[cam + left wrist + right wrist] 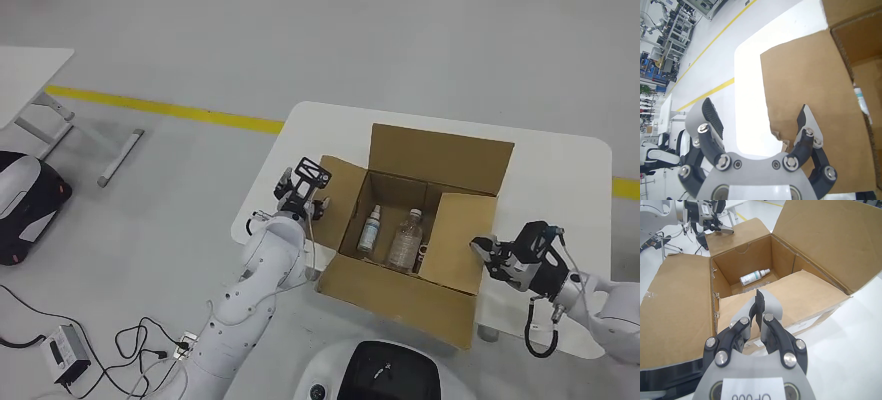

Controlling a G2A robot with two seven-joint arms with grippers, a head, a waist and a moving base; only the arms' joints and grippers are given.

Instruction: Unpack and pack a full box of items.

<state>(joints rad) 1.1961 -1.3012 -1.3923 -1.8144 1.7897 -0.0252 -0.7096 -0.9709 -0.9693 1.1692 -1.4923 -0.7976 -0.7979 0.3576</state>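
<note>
Cardboard box (400, 288) sits open on the white table (560, 170), three flaps folded out, the right one folded in over the box, and the far one standing tall. Down on the floor of the box lie three items side by side: a white spray bottle (370, 230) with a teal label towards the left, a clear plastic bottle (406, 240) just to its right, and a dark item just right of that. From the right wrist view the spray bottle (753, 275) is flat on its side with its nozzle pointing to the right, and the clear bottle (757, 286) just peeks over the right flap's edge.

Over on the left, the left gripper (312, 172) hangs above the left flap's outer edge with its fingers spread wide and nothing between them. In its own view the left gripper (755, 103) has one finger over the flap of the box (810, 75) and the other over the bare table (747, 75), with the spray bottle (860, 96) at the edge.

On the right, the right gripper (480, 245) sits at the right flap's hinged edge, fingers pressed together. Its own view shows the right gripper (759, 296) closed above that flap, pointing into the box (781, 251). I cannot tell whether it touches the cardboard.

Across the box, the left gripper (727, 230) shows above the opposite flap.
</note>
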